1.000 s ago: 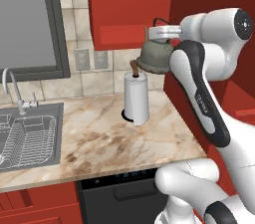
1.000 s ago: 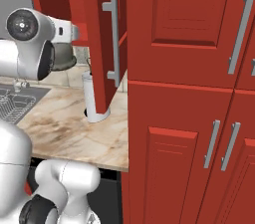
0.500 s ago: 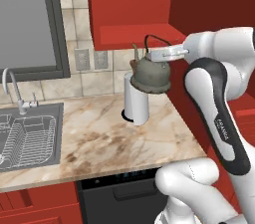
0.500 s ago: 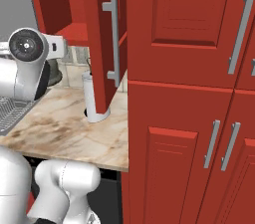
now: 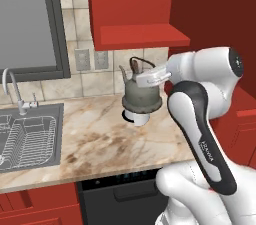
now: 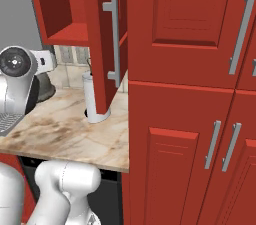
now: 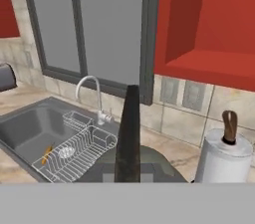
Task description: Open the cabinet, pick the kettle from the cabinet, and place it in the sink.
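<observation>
- Two of the three steps looked done to me at this moment; only the placing was left.
- I had the two-finger gripper [image 5: 150, 77] pinched tight on the dark arched handle of the small squat grey-green kettle [image 5: 142, 96], as best I could judge from the left base view, where the white hand met the handle's top.
- From the hand view I looked straight down that handle, a dark strip rising up the middle, with the kettle's rounded top [image 7: 149, 161] just below it.
- That kettle hung clear of the marbled beige counter [image 5: 95, 139], in front of the white paper-towel roll [image 6: 95, 96] on its wooden-knobbed post, hiding most of it in the left base view.
- Behind and above, I saw the red wall cabinet [image 6: 65, 6] with its shelf bare and its raised-panel door with the long silver bar handle [image 6: 116, 39] swung out edge-on in the right base view, so the opening and the picking were behind me.
- Off to the robot's left sat the grey steel sink [image 7: 35, 126] with its wire dish rack and curved chrome faucet [image 7: 90, 93], well apart from the kettle.
- I judged that a carry across the counter and a lowering onto it beside the sink remained.
</observation>
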You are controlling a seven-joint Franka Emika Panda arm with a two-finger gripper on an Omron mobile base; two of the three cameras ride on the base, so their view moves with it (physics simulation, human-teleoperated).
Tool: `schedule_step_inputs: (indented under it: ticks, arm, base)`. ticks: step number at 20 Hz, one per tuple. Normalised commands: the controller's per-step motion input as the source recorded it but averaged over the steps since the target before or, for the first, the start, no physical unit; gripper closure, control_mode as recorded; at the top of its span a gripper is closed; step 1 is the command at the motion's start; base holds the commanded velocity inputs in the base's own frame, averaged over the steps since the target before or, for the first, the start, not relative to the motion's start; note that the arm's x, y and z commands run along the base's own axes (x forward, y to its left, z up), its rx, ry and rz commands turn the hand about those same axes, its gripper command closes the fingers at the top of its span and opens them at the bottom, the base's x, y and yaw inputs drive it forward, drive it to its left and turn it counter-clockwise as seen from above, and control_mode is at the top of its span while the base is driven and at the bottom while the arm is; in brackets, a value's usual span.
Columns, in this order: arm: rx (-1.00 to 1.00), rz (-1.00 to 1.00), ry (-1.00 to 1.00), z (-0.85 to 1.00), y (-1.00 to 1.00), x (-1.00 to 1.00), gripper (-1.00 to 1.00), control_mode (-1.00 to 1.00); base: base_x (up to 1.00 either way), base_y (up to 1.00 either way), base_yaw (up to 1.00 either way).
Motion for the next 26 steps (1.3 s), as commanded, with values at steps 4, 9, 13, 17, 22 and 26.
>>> schedule_step_inputs:
  ticks: [4, 9, 13, 17, 22, 26]
  arm:
    - [0.02, 0.06, 0.04, -0.44, 0.22, -0.01, 1.00, -1.00]
    - [0.08, 0.09, 0.00, -0.45, 0.14, -0.04, 1.00, -1.00]
    - [0.03, 0.04, 0.01, -0.43, 0.19, 0.00, 1.00, -1.00]
    - [0.00, 0.00, 0.07, -0.38, 0.25, 0.02, 1.00, -1.00]
    - [0.00, 0.00, 0.05, -0.33, 0.24, 0.04, 1.00, -1.00]
    - [0.00, 0.00, 0.08, -0.32, 0.21, 0.06, 1.00, -1.00]
  base:
    - [0.00, 0.00, 0.00]
    - [0.00, 0.00, 0.00]
    - [0.00, 0.00, 0.00]
    - [0.00, 0.00, 0.00]
    - [0.00, 0.00, 0.00]
    - [0.00, 0.00, 0.00]
